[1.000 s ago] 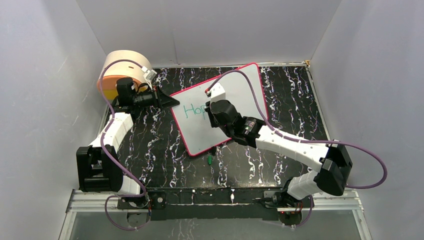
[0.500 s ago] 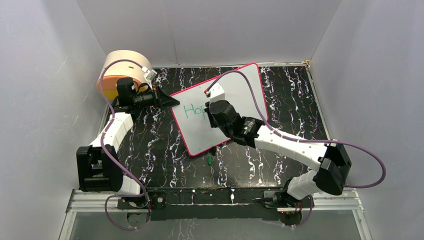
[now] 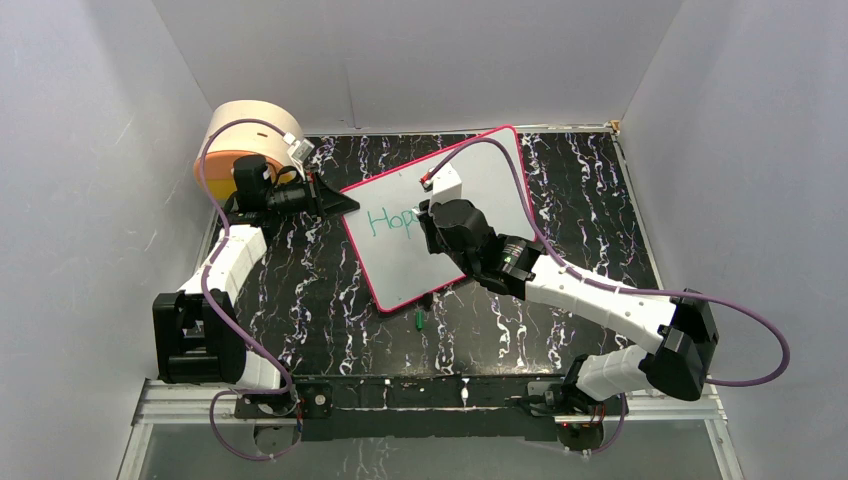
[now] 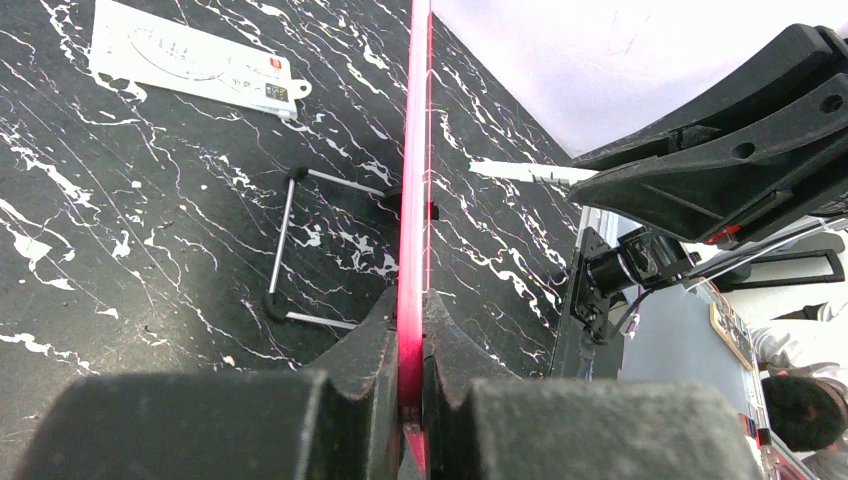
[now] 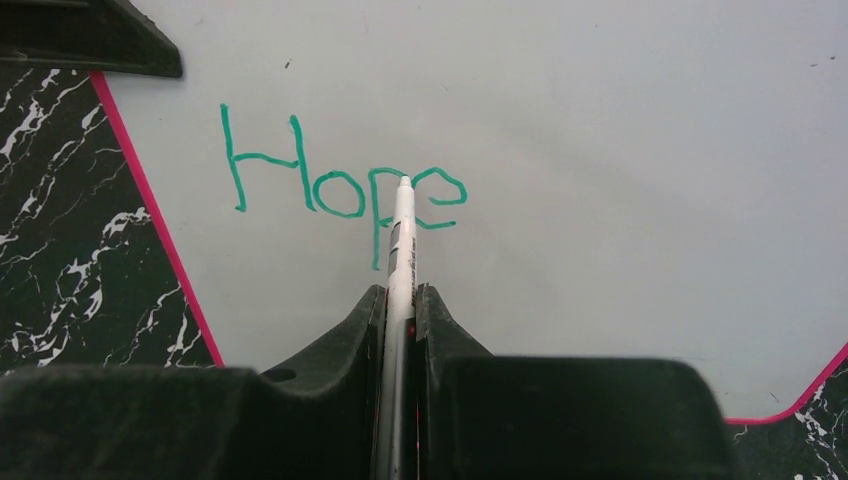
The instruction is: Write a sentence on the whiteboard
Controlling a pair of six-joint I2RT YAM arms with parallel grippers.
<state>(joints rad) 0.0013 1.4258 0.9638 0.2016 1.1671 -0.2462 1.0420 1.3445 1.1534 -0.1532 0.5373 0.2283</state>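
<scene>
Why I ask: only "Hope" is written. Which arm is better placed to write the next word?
Right. The right gripper holds the pen, tip at Hope on the whiteboard; the left gripper clamps its rim.

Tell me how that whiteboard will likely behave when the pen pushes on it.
Probably stiff: the whiteboard shows a dead straight edge beyond the left pincer clamping its rim. Likely light for its size, since it is so thin. Clamped at just one spot, it might pivot under the pen in the right pincer, so gentle pressure seems wise.
</scene>
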